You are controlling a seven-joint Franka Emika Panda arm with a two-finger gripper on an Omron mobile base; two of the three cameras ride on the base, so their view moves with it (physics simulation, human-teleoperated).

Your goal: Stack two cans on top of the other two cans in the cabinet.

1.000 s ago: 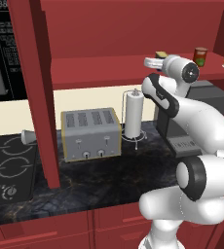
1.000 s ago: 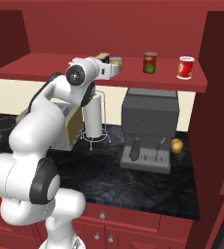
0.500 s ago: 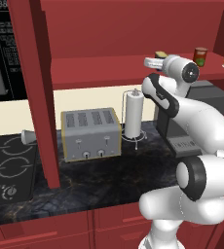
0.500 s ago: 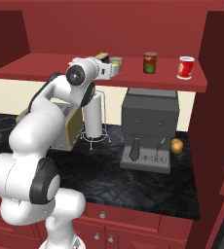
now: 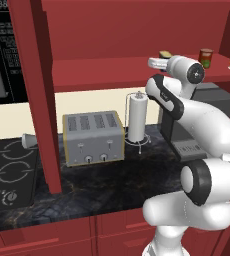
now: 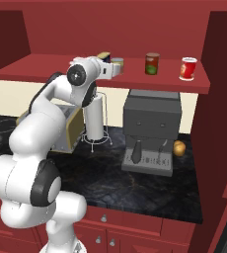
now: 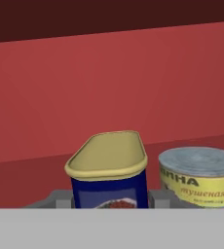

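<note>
At the far left of the counter (image 5: pixel 112 185) lie the stove rings (image 5: pixel 9 172), with a black oven panel (image 5: pixel 2 50) on the wall above them. A red post (image 5: pixel 39 95) of the cabinet (image 5: pixel 102 72) comes down onto the counter just right of the rings. Next along stands a grey toaster (image 5: pixel 93 137), then a white paper roll (image 5: pixel 137 117) on its wire stand, at about two o'clock from the toaster. Above the roll the arm reaches to the shelf, and the gripper (image 6: pixel 114 68) sits level with the shelf top. In the hand view the blue tin (image 7: pixel 109 170) with its yellow lid stands upright between the two grey fingers (image 7: pixel 63 198), which press on its sides, so the pincer is clamped on the blue tin. Close at its three o'clock in that view stands a lower round tin (image 7: pixel 199 176) with a grey lid and a yellow label, not touching it. Whether the blue tin rests on the shelf or is lifted just off it, I cannot tell. Further right on the shelf stands the dark red can (image 6: pixel 152 63) with the green band, well apart from the gripper, and beyond it the bright red can (image 6: pixel 188 68) with a white label. Below these two, on the counter, sits a grey coffee machine (image 6: pixel 150 131), with a small orange fruit (image 6: pixel 179 147) just at its right side.
</note>
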